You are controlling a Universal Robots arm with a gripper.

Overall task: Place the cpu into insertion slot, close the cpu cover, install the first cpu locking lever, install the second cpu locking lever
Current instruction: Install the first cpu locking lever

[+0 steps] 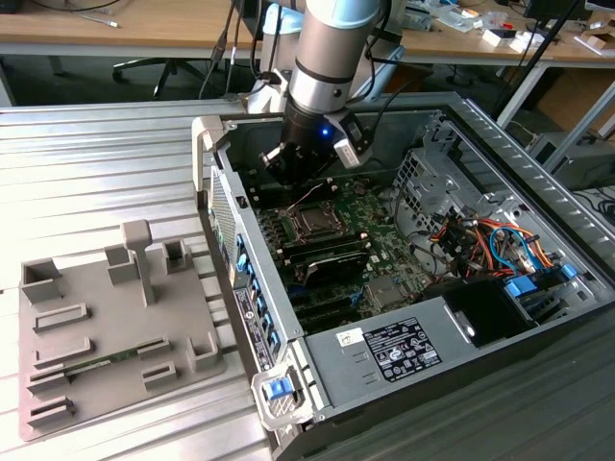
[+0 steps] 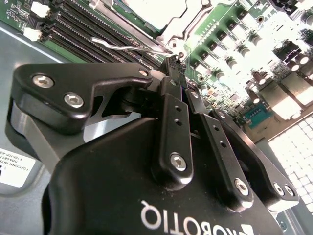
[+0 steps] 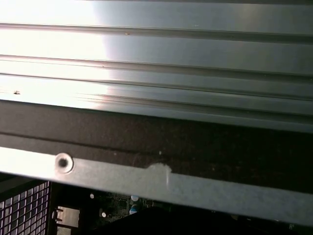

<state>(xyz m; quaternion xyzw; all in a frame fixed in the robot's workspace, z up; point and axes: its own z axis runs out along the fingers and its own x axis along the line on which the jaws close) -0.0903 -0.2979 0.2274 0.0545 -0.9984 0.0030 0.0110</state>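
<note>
The black two-finger gripper (image 2: 172,66) is hanging clenched, fingertips pressed together with nothing visibly between them, directly over the thin silver wire locking lever (image 2: 129,46). That lever is sticking up and out over the memory slots from the corner of the socket, where the square silver metal cpu cover (image 1: 310,222) is lying flat around the grey-topped cpu (image 2: 154,11), just beyond the fingertips.
</note>
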